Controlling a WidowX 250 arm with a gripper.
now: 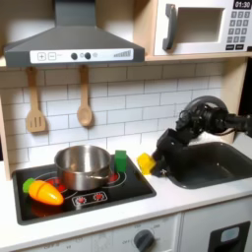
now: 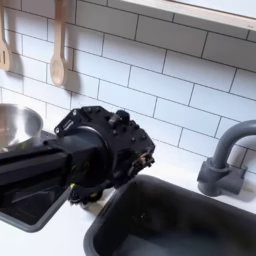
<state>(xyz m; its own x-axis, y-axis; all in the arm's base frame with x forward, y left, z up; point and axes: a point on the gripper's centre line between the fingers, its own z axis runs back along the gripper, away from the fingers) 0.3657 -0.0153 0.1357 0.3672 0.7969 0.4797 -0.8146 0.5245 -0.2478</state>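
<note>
Stovetop [image 1: 84, 202] is the anchor here, so everything goes off that. First exterior view: a steel pot [image 1: 83, 165] sits on the stovetop near its back, a green block [image 1: 120, 160] is just beside the pot on the first exterior view's right, and an orange and green toy veggie [image 1: 41, 191] lies on the stovetop's front left corner. The yellow piece [image 1: 146, 163] rests on the white surface [image 1: 187, 202] just off the stovetop's right edge, between it and the sink [image 1: 212, 165]. The black claw [image 1: 159, 150] is right beside the yellow piece, arm coming in from the right over the sink. Can't tell from here whether the claw is spread or pinching it. Two wooden utensils hang on the tile wall above the stovetop.

Second exterior view: the claw's bulky black body blocks the tips. The pot's rim peeks out at the left, the sink sits lower right, and a grey faucet [image 2: 225, 155] stands behind it.
</note>
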